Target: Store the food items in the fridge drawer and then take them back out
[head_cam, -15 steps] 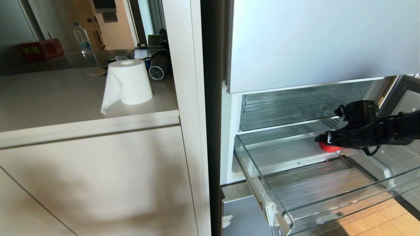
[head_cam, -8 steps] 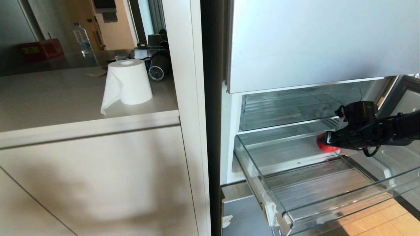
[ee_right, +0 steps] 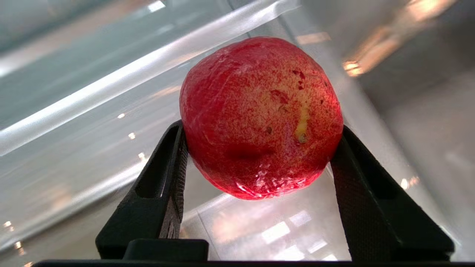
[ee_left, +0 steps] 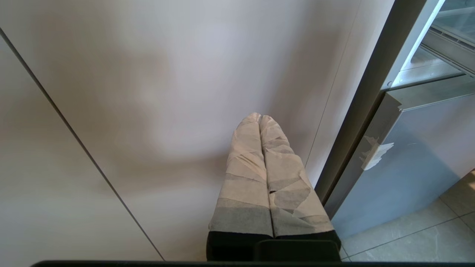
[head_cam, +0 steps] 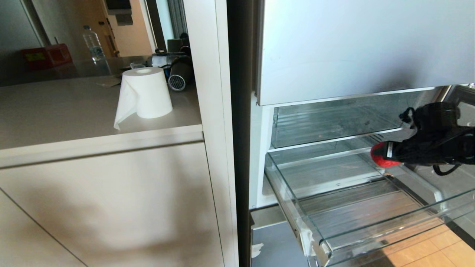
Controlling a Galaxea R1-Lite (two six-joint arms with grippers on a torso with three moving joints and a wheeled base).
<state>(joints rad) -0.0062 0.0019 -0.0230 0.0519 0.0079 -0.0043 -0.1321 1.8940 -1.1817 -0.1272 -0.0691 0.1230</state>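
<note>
A round red food item (head_cam: 379,155) with yellow speckling hangs above the back right of the pulled-out fridge drawer (head_cam: 287,198). My right gripper (head_cam: 386,156) is shut on it. In the right wrist view the fruit (ee_right: 259,115) sits pinched between the two black fingers (ee_right: 172,163), clear of the drawer's transparent bottom (ee_right: 92,148). The drawer has torn white tape (head_cam: 306,237) at its front left corner and shows nothing else inside. My left gripper (ee_left: 259,118) is shut, its tape-wrapped fingers pressed together, parked low in front of the beige cabinet door.
Above the drawer sits another clear bin (head_cam: 326,118) under the closed silver fridge panel (head_cam: 352,44). A paper roll (head_cam: 146,92) and a water bottle (head_cam: 92,42) stand on the counter to the left. A lower silver-blue panel (ee_left: 415,155) meets the tiled floor.
The right gripper's fingers have closed on the red fruit. It has then risen and drawn back to the right, lifting the fruit off the drawer bottom. The left arm has stayed still.
</note>
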